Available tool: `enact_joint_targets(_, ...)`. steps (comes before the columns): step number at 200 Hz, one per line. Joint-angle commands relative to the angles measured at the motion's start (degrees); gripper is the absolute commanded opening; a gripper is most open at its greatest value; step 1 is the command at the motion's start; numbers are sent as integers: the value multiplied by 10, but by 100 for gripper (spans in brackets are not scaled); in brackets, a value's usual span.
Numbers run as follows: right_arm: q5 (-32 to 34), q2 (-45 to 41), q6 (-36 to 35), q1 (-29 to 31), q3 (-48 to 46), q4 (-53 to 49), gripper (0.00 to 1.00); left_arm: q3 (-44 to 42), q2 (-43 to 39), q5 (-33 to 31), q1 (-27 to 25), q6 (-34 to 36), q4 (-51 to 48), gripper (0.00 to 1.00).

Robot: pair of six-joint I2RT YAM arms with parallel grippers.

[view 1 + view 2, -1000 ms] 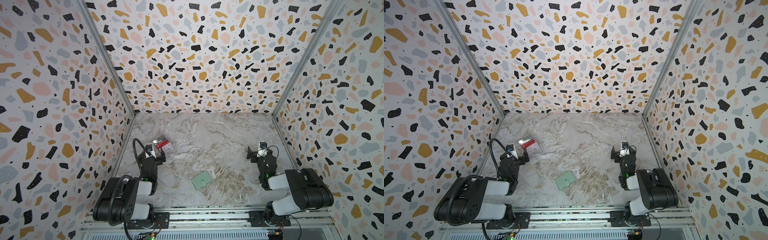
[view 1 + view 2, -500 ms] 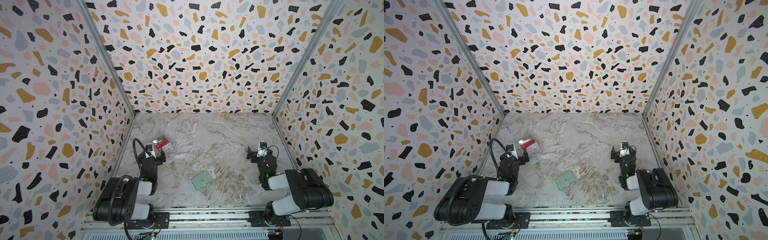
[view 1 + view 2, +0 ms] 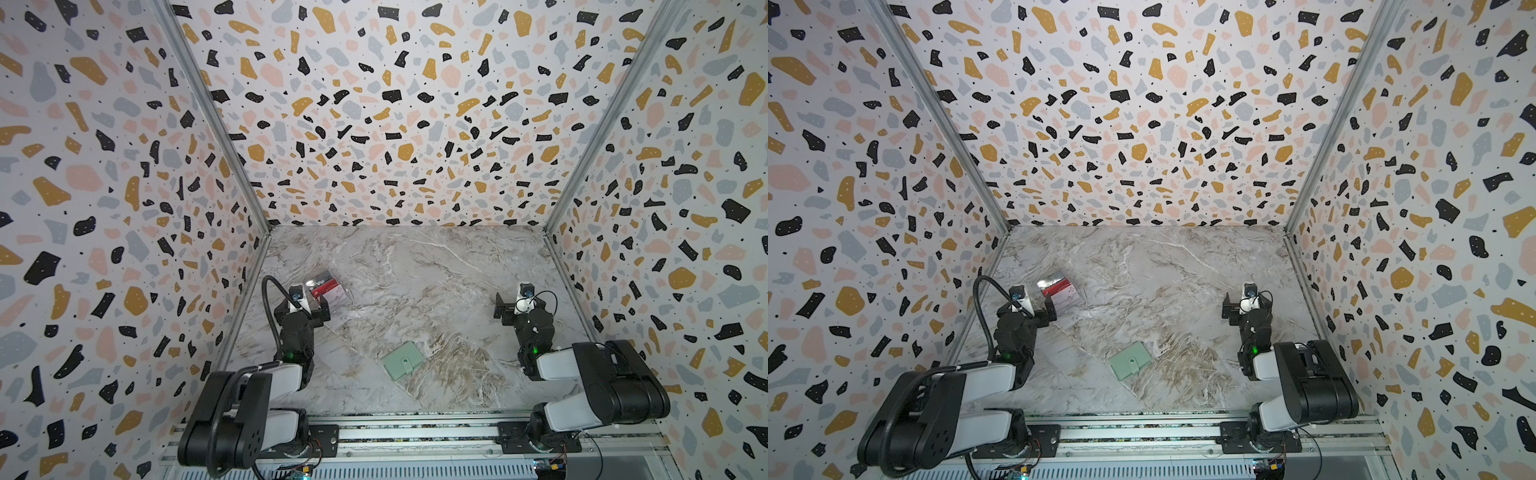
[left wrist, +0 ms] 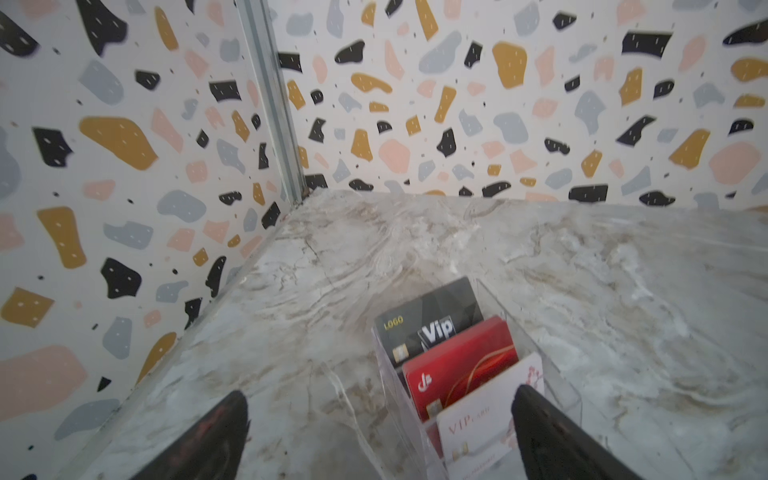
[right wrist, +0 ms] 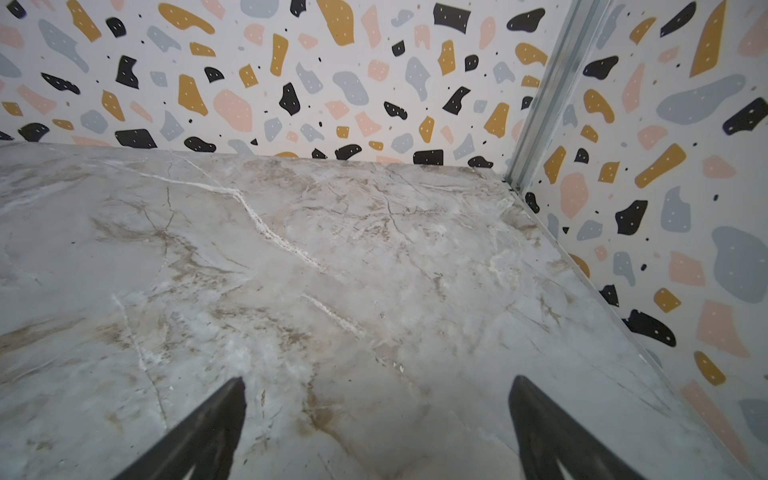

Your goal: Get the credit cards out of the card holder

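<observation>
The card holder (image 3: 402, 360) (image 3: 1130, 360), a small mint-green wallet with a snap button, lies folded on the marble table between the two arms. The credit cards stand upright in a clear plastic box (image 3: 337, 296) (image 3: 1070, 297) at the left. In the left wrist view they are a dark grey Vip card (image 4: 432, 316), a red card and a white-pink card (image 4: 478, 419). My left gripper (image 3: 309, 306) (image 4: 380, 397) is open right in front of that box, holding nothing. My right gripper (image 3: 519, 308) (image 5: 378, 384) is open over bare marble at the right.
A red card (image 4: 461, 357) stands between the two other cards in the clear box. Terrazzo-patterned walls close the table on the left, back and right. The arm bases sit on a metal rail (image 3: 415, 432) along the front edge.
</observation>
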Motion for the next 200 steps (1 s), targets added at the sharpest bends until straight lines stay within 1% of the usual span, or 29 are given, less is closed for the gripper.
enact_joint_targets(1,19,-53,33,-2,50,-123,99,23,-64,-40,-5,-57,-93,100)
enact_joint_targets(14,38,-72,74,-2,87,-221,99,41,-96,-40,-8,-100,-165,100)
enact_joint_targets(22,37,-84,92,0,109,-272,99,58,-111,-29,-8,-130,-210,100)
enact_joint_targets(35,24,-100,113,3,135,-336,99,89,-127,11,-10,-173,-275,100)
enact_joint_targets(49,3,-115,132,11,162,-399,99,122,-137,47,-18,-199,-346,100)
enact_joint_targets(59,-17,-124,144,17,182,-444,99,142,-141,83,-21,-203,-383,100)
enact_joint_targets(68,-34,-131,152,26,199,-482,99,159,-142,117,-22,-201,-438,99)
enact_joint_targets(92,-84,-143,166,58,229,-565,99,190,-143,207,-22,-179,-536,96)
enact_joint_targets(107,-128,-146,175,81,238,-608,100,200,-145,258,-23,-167,-578,95)
enact_joint_targets(129,-195,-147,187,117,241,-651,96,205,-147,317,-30,-163,-611,93)
enact_joint_targets(149,-249,-139,198,155,241,-679,91,211,-145,330,-56,-162,-629,89)
enact_joint_targets(176,-316,-125,220,219,234,-683,87,230,-108,343,-128,-139,-647,86)
enact_joint_targets(200,-357,-105,248,267,218,-662,85,248,-46,312,-191,-118,-662,83)
